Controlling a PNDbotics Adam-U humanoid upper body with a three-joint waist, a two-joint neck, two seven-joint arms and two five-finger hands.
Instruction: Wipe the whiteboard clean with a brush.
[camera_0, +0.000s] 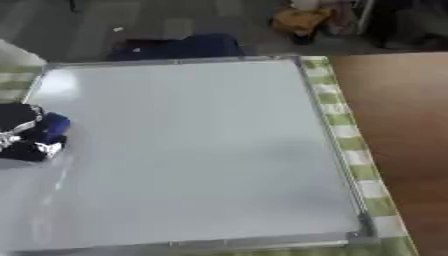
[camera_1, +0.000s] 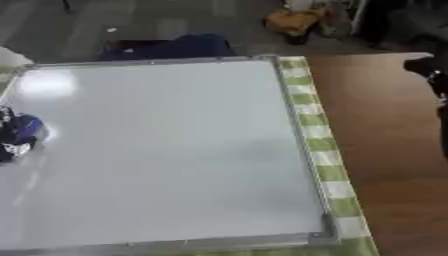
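Note:
A large whiteboard (camera_0: 192, 145) with a grey metal frame lies flat on a green-and-white checked cloth (camera_0: 346, 125). Its surface looks blank, with a faint grey smudge near the middle right. My left hand (camera_0: 22, 135) moves over the board at the left edge, fingers curled round a blue brush (camera_0: 52, 125). A dark part of my right hand (camera_1: 429, 67) shows at the right edge of the right eye view, over the brown table; its fingers cannot be made out.
The brown wooden table (camera_0: 411, 125) runs along the right of the cloth. Beyond the board's far edge lie a dark blue bundle (camera_0: 179, 47) and a yellow-brown object (camera_0: 297, 20) on the floor.

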